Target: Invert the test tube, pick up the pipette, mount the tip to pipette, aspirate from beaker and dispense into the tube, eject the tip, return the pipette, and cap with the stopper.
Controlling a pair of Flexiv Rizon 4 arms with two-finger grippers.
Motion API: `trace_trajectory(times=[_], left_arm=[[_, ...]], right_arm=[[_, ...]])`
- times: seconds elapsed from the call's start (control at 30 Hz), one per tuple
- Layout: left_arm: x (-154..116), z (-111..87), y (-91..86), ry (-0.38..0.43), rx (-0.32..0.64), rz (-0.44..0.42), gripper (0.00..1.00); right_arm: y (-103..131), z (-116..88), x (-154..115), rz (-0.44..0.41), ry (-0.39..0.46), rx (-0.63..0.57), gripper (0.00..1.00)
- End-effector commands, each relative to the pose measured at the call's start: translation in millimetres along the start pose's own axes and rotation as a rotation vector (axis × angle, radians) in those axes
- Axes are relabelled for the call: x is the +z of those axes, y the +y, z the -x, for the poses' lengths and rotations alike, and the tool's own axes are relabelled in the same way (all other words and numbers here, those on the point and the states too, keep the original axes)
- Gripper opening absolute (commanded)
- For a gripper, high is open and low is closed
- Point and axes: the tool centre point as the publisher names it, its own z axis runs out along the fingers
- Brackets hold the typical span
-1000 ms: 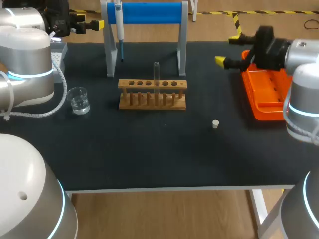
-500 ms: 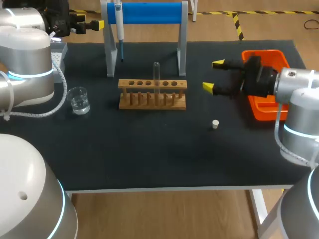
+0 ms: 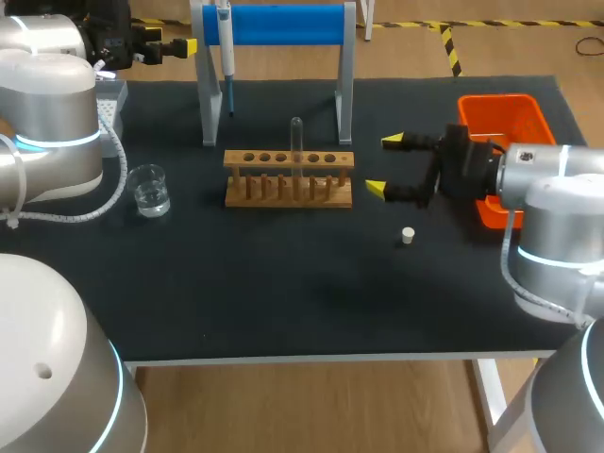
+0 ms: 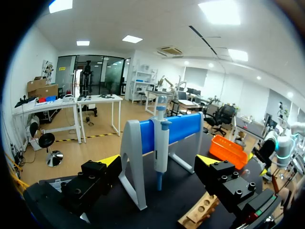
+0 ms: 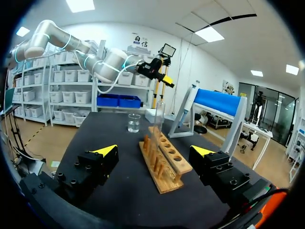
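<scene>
- Right gripper (image 3: 384, 165): fingers held wide apart, just off the right end of the wooden rack (image 3: 288, 177), pointing along it.
- Left gripper (image 4: 159, 160): fingers also apart, well behind the rack's left end.
- Test tube (image 3: 296, 151): upside down in the rack, in a hole right of its middle.
- Stopper (image 3: 408, 235): in front of the rack's right end, apart from it.
- Beaker (image 3: 149, 191): left of the rack.
- Pipette (image 3: 226, 47): hanging on the blue stand (image 3: 283, 24) behind the rack.
</scene>
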Motion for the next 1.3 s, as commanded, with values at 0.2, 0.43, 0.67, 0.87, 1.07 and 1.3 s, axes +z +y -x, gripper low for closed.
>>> trace_trajectory(times=[0.2, 0.43, 0.67, 0.87, 1.07, 1.3], left_arm=[[0, 0.2, 0.5, 0.0, 0.0, -0.002, 1.0], [-15, -20.2, 11.5, 0.002, 0.021, -0.016, 1.0], [-50, -75.5, 40.7, 0.019, 0.079, -0.044, 1.0], [-71, -116.1, 64.1, 0.044, 0.11, -0.045, 1.0], [-81, -143.6, 87.0, 0.089, 0.152, -0.044, 1.0], [-83, -163.6, 112.7, 0.121, 0.183, -0.043, 1.0]], right_arm=[[0, 0, 0, -0.001, 0.0, 0.0, 1.0], [0, 0, 0, -0.001, 0.0, 0.0, 1.0], [0, 0, 0, -0.001, 0.0, 0.0, 1.0], [0, 0, 0, -0.001, 0.0, 0.0, 1.0], [0, 0, 0, -0.001, 0.0, 0.0, 1.0], [0, 0, 0, -0.001, 0.0, 0.0, 1.0]])
